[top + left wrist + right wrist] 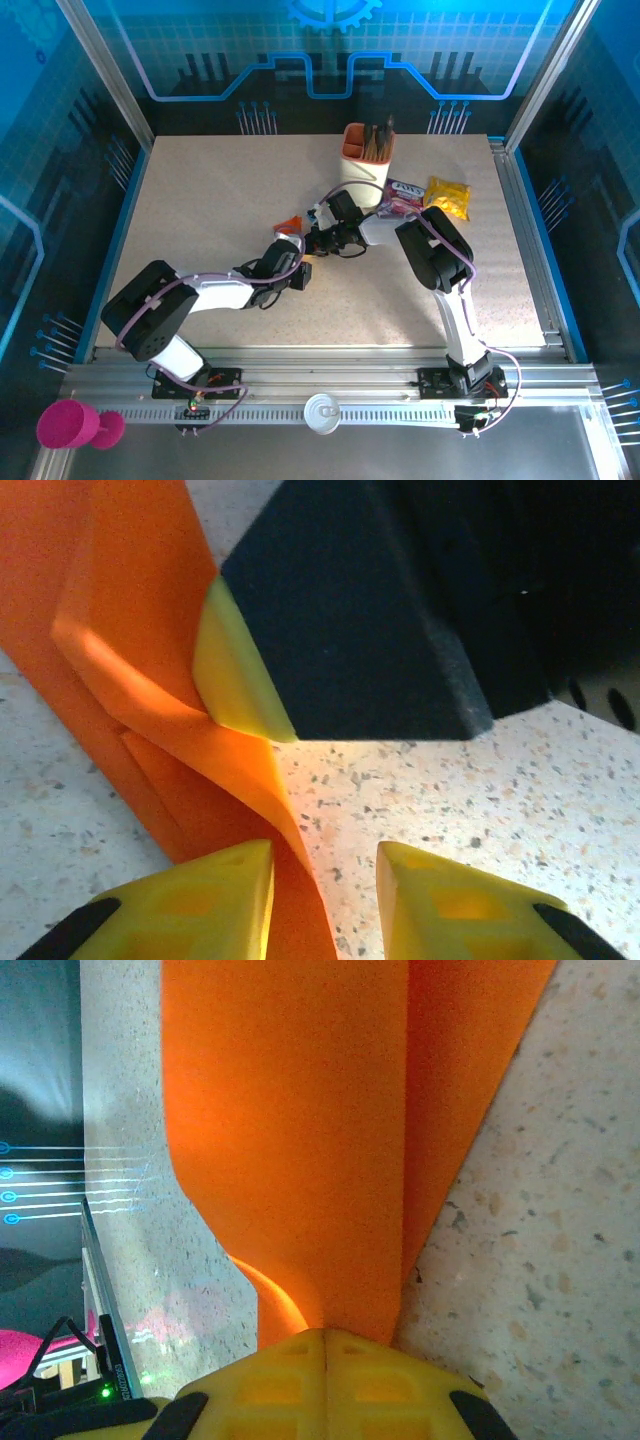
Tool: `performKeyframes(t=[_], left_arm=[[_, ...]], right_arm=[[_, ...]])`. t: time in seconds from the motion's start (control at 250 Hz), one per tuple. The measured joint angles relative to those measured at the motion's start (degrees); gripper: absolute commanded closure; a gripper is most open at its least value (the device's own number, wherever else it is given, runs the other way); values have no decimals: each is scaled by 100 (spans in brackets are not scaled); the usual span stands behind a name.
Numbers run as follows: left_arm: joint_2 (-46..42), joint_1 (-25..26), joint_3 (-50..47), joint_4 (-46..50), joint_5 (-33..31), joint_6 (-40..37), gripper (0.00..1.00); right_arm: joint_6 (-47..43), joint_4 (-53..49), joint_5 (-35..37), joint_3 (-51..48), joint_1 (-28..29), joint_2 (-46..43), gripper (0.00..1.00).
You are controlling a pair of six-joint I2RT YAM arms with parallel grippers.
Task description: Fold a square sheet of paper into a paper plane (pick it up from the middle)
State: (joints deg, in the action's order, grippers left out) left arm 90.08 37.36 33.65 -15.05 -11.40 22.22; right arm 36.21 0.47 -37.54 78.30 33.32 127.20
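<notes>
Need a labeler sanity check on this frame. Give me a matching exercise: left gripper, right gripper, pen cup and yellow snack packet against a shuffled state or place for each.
Things:
1. left gripper
2. right gripper
3. pen cup
4. yellow snack packet

States or places:
A. lying flat, right of the cup
B. shut on the orange paper
C. standing upright, beyond both grippers
D. jaws apart, at the paper's edge

Pairs: 1-D, 2-B, 3-C, 4-A
</notes>
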Motion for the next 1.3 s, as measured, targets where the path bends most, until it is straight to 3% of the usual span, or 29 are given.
performKeyframes(t=[0.26,0.595,0.891,1.298], left_arm=[[282,9,197,192,-284,-31,72],[400,33,258,188,-382,-151,100],[417,31,262,96,-188,-181,100],[245,146,160,-251,1163,-118,100]], right_arm=[[20,22,-2,-11,0,0,100],[133,356,-4,-282,-35,-125,97],[341,214,138,-1156,-540,-1121,86],[341,267,542,-2610,-789,-2806,84]])
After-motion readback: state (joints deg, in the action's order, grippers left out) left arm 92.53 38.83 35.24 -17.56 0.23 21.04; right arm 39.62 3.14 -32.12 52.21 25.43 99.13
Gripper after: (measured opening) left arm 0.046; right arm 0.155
